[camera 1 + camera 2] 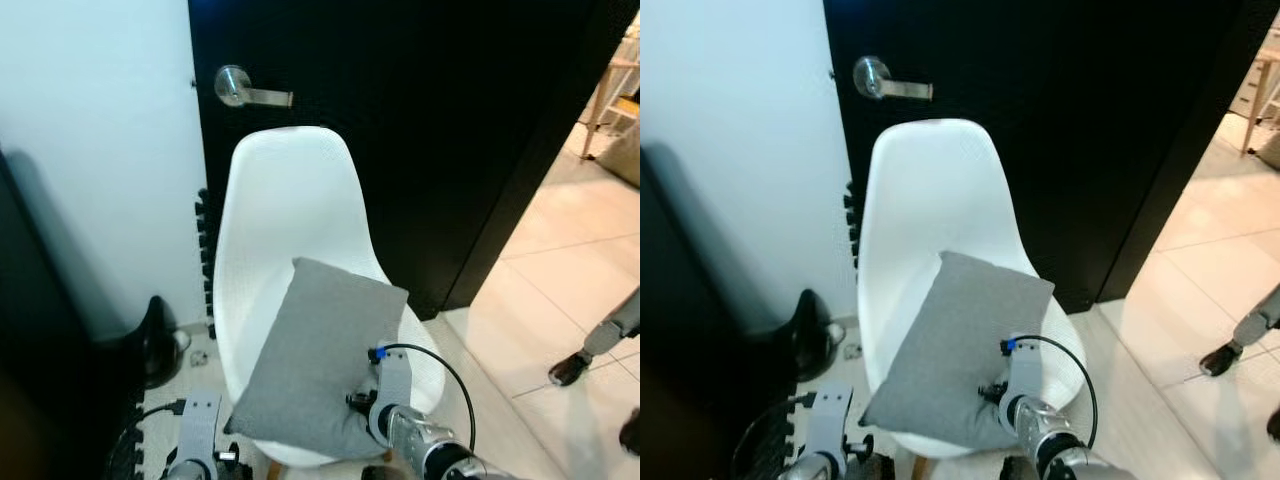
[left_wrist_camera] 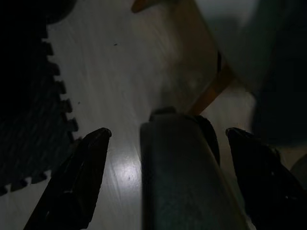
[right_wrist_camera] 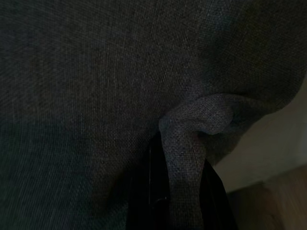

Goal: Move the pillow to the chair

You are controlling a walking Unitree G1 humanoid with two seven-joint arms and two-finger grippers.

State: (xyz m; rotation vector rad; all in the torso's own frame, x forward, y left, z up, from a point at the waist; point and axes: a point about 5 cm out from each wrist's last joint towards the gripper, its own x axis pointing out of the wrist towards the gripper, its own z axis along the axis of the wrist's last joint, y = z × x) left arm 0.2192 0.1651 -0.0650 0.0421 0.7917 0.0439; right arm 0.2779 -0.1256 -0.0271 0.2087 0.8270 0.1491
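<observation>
resting on chair (image 1: 290, 200), pillow (image 1: 315, 350) pinched by right gripper (image 3: 180, 191).

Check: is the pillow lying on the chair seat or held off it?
On it: the grey pillow lies across the white chair seat, its corner pinched by the right gripper.

A home, by the look of it — a black door (image 1: 400, 150) with a lever handle (image 1: 250, 92), a white shell chair (image 1: 290, 220), pale tiled floor (image 1: 560, 290) beyond and a foam puzzle mat (image 2: 29, 124) underfoot.
</observation>
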